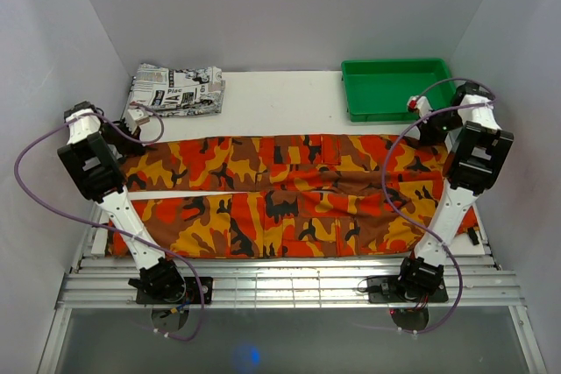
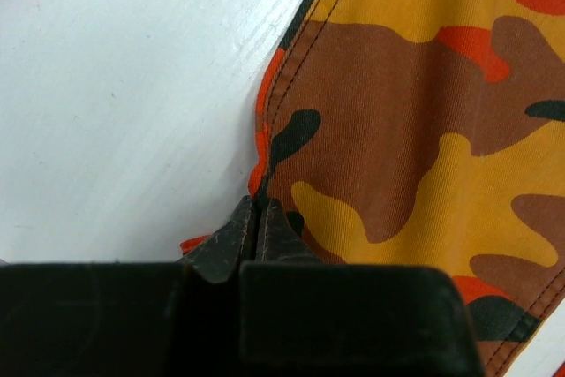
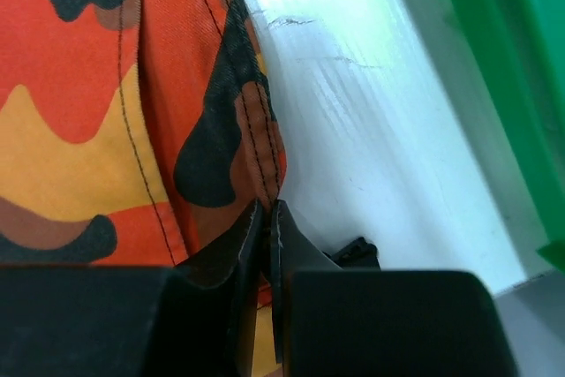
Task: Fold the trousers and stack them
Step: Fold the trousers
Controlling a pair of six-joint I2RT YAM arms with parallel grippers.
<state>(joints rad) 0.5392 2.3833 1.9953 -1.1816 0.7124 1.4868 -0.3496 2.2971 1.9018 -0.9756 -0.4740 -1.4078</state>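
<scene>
Trousers (image 1: 289, 194) — spread on the surface (image 1: 280, 102), long axis left to right; left gripper (image 2: 256, 222) jaws pinched on the far-left hem corner, right gripper (image 3: 269, 218) jaws clamped on the far-right edge, seemingly the waistband — each arm nearest its own end.

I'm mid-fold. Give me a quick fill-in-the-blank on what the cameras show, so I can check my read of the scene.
1. The jaws of the left gripper are closed on the edge of the ____.
2. The right gripper pinches the cloth's edge on the side near the ____ tray.
3. The folded newspaper-print garment lies at the far ____ of the table.

Missing words: trousers; green; left.
</scene>
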